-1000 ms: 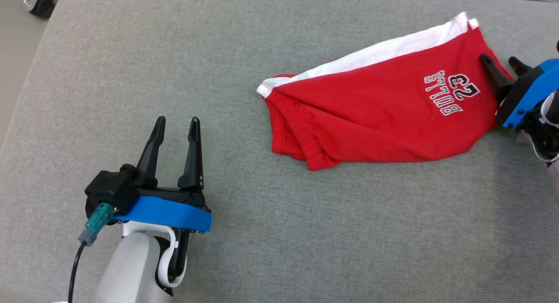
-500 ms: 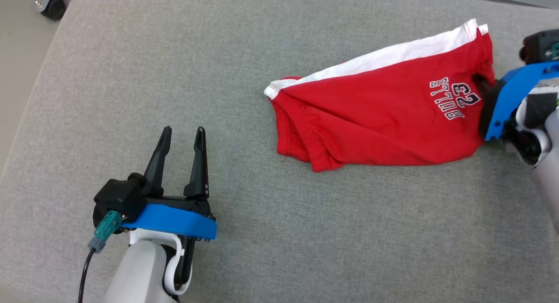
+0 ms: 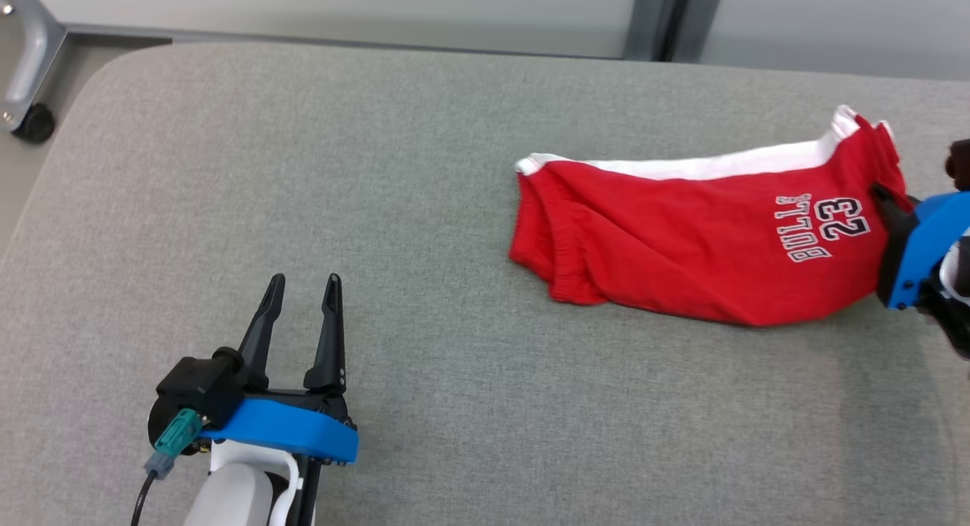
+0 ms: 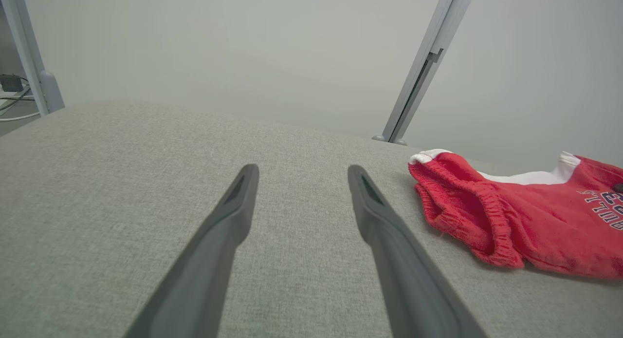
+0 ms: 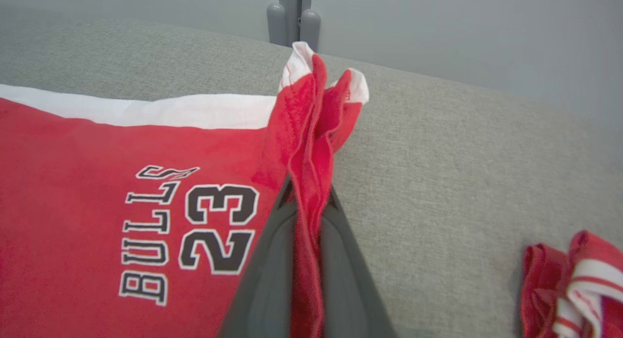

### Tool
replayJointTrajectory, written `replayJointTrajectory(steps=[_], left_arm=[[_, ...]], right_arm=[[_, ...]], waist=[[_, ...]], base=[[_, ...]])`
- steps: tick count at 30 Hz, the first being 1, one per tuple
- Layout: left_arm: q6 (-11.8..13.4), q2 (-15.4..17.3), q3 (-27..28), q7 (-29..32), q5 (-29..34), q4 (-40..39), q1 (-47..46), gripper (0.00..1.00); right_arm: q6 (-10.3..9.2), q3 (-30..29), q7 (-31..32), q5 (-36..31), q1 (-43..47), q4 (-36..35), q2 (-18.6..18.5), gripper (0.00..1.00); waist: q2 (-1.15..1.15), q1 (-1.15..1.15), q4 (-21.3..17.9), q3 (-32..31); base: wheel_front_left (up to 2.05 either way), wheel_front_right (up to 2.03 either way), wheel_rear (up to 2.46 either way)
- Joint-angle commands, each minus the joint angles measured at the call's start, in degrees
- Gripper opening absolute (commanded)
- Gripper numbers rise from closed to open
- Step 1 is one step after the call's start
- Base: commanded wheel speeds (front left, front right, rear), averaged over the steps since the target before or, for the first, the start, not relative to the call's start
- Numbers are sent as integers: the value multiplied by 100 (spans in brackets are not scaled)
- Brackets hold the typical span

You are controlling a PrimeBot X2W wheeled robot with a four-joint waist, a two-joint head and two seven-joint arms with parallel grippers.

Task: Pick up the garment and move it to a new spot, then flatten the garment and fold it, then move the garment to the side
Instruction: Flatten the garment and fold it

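The garment (image 3: 682, 245) is a pair of red shorts with a white side stripe and "BULLS 23" print, folded over, lying on the grey table at the right. My right gripper (image 3: 883, 200) is shut on the garment's right edge, and the pinched cloth (image 5: 309, 182) stands up bunched between the fingers (image 5: 272, 260). My left gripper (image 3: 301, 283) stands open at the lower left, well apart from the shorts (image 4: 511, 221), with nothing between its fingers (image 4: 229, 221).
The grey fabric-covered table (image 3: 379, 170) has its rounded far left corner close by. A metal frame leg with a caster (image 3: 34, 120) stands beyond it, and a grey post (image 3: 671, 18) behind the far edge. Another red and white cloth (image 5: 574, 284) lies to the right.
My right gripper has closed on the garment's right edge and lifted it a little, dragging the shorts rightward. The camera has tilted up, shifting the whole picture downward. The left gripper stays open.
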Motion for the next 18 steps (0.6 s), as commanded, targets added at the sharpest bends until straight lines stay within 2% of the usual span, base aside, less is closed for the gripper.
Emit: replayJointTrajectory(steps=[1, 4, 8, 12, 18], left_arm=[[-41, 54, 18, -25, 0, -10, 49, 100], [-42, 59, -22, -25, -1, 3, 97, 100], [-39, 76, -104, -25, -29, 32, 151, 100], [-28, 85, -185, -25, -53, 69, 193, 100], [-27, 63, -214, -25, -95, 35, 162, 100]], right_arm=[[1, -71, -40, -71, 109, -20, -63, 0], [1, -346, -84, -378, 226, -1, -149, 0], [2, -600, -13, -639, 292, -203, 25, 0], [1, -659, 284, -801, 339, -605, 376, 0], [1, -509, 965, -1009, 379, -1319, 1106, 0]], waist=[[0, 0, -136, -149], [0, 0, -153, -242], [0, 0, -119, -343], [0, 0, -44, -458], [0, 0, 156, -484]], base=[[0, 0, 0], [0, 0, 0], [0, 0, 0], [0, 0, 0], [0, 0, 0]])
